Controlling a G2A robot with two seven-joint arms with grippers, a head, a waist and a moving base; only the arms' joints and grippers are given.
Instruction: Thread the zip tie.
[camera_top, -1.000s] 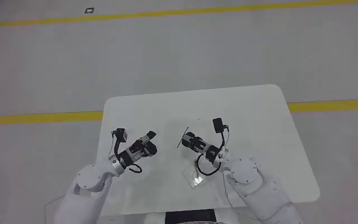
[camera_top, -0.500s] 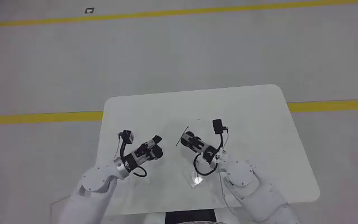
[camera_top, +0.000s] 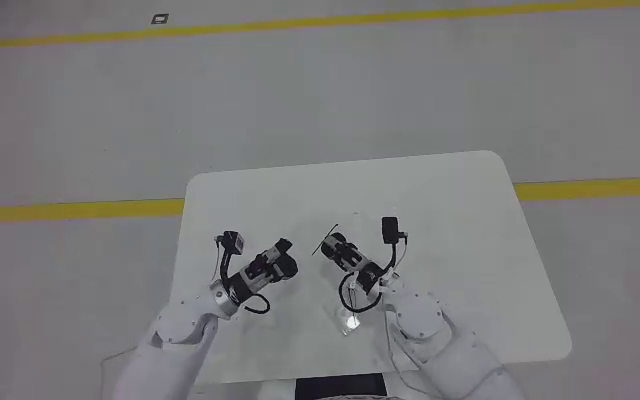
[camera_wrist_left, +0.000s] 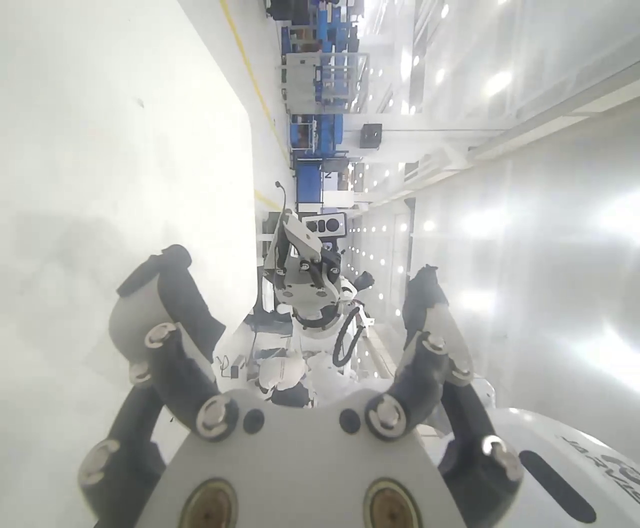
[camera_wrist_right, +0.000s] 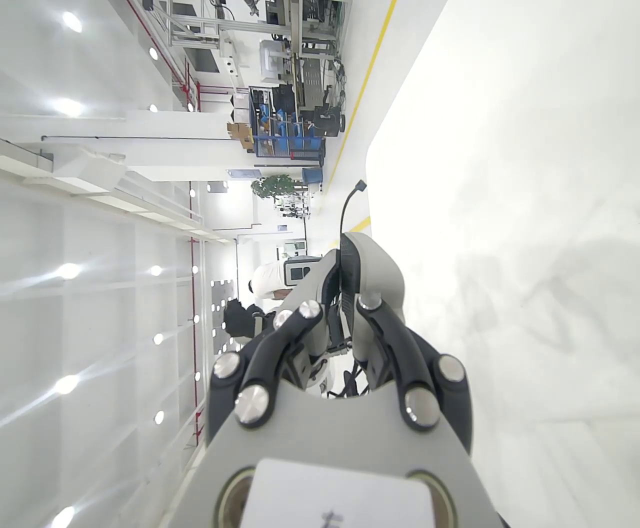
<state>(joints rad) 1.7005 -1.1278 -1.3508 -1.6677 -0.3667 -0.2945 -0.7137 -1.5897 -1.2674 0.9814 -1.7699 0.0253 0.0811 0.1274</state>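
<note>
Gap narrowed: left gripper, fingers spread and empty, slid toward 3 o'clock, nearing right gripper pinching zip tie; threading looks close

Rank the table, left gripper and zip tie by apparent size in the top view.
1. table
2. left gripper
3. zip tie, about as long as the gripper but far thinner

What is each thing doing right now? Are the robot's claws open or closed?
Left gripper: open, holding nothing.
Right gripper: shut on the zip tie.
Zip tie: pinched, one end sticking out free, not threaded.
Clear wrapper: lying on the table.
</note>
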